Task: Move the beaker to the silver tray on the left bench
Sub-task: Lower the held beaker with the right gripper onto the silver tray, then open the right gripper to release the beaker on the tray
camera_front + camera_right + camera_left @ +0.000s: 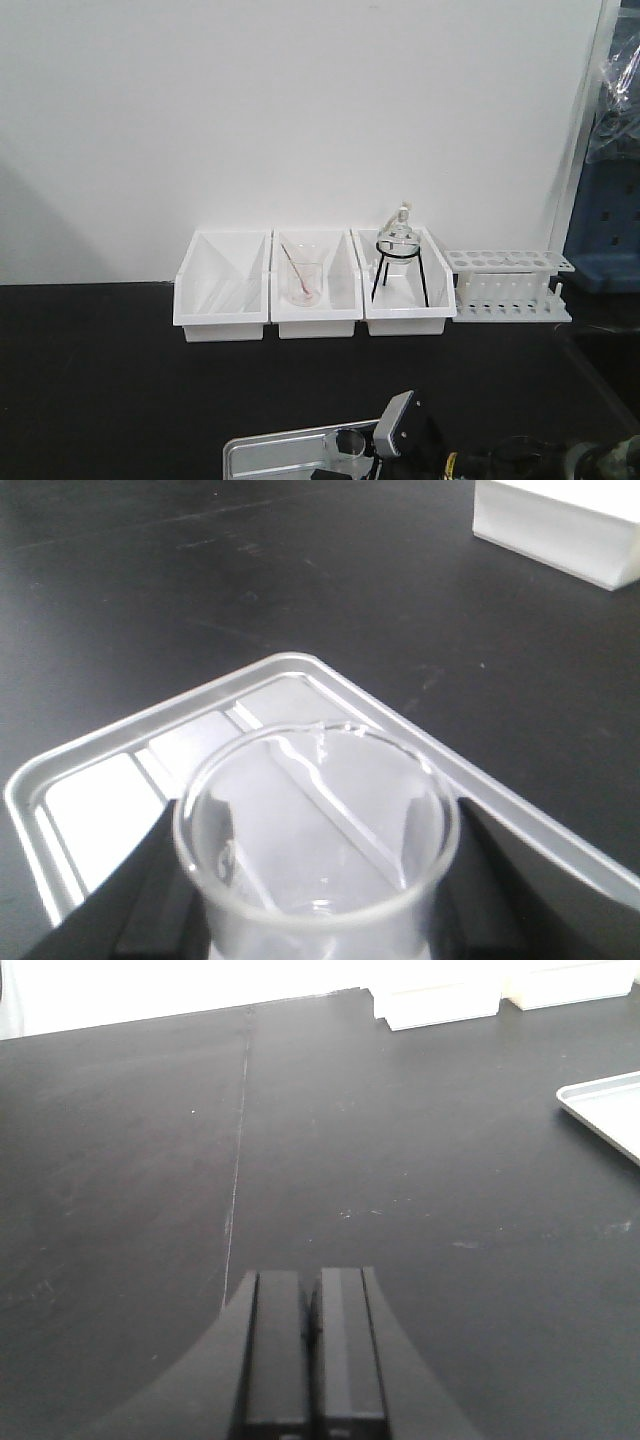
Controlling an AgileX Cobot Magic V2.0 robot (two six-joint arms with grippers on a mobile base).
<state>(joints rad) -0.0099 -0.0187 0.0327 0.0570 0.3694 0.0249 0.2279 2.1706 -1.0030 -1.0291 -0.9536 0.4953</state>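
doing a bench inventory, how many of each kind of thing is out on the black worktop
white bins: 3
beakers: 2 (one holds a rod)
round flask on tripod: 1
test tube rack: 1
silver tray: 1
total: 8

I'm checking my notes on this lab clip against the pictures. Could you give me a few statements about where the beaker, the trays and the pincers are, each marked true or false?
1. The right pincer holds the beaker above the silver tray. True.
2. The left pincer is wide open. False: its jaws are closed together over bare black bench.
3. A rod stands in the held beaker. False: the held beaker is empty; the beaker with a rod sits in the middle white bin.
4. The round flask sits on a black tripod in a white bin. True.
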